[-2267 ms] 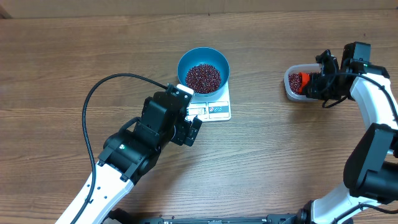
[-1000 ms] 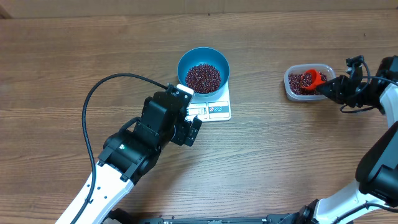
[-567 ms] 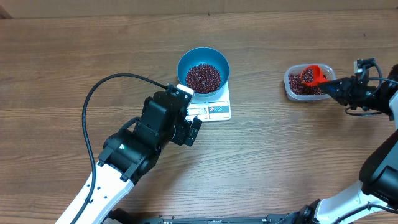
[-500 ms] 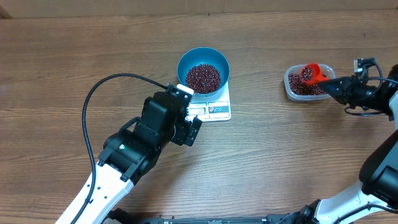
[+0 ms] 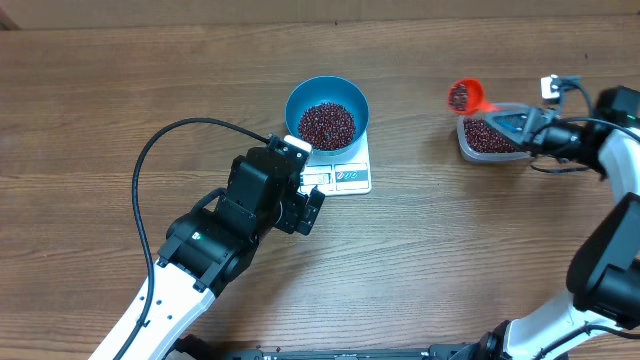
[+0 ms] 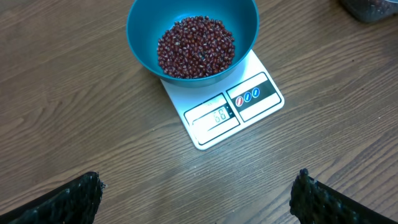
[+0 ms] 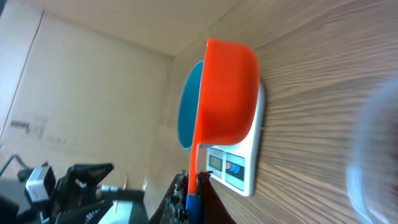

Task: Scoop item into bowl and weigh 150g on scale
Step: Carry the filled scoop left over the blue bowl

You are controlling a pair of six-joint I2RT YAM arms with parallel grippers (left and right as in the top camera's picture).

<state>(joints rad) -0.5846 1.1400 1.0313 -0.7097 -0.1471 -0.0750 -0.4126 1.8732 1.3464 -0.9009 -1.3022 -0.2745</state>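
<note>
1. The small dark red-brown beans point(image 5: 327, 125) lie as a loose, grainy heap in the bottom of the round, deep, bright blue bowl point(image 5: 292, 108). The heap covers the floor of the bowl and leaves its upper walls bare.
2. The bowl stands on the rear part of the small flat white rectangular scale point(image 5: 349, 178). The scale's grey display and buttons show in front of the bowl, but the digits are too small to read.
3. More beans fill the bright red plastic scoop point(image 5: 462, 96), which is in the air just left of the clear rounded-rectangular plastic tub point(image 5: 463, 143). The scoop is well apart from the bowl, and the tub also holds beans.
4. The right gripper point(image 5: 517, 124) is clamped on the scoop's handle, above the tub.
5. The left gripper point(image 6: 198, 194) has its jaws spread wide with nothing between them. It points at the scale from the near side.
6. The worktop point(image 5: 100, 100) is brown wood grain, and a black cable point(image 5: 150, 150) loops across it.
7. In the right wrist view a pale beige wall stands beyond the worktop.
</note>
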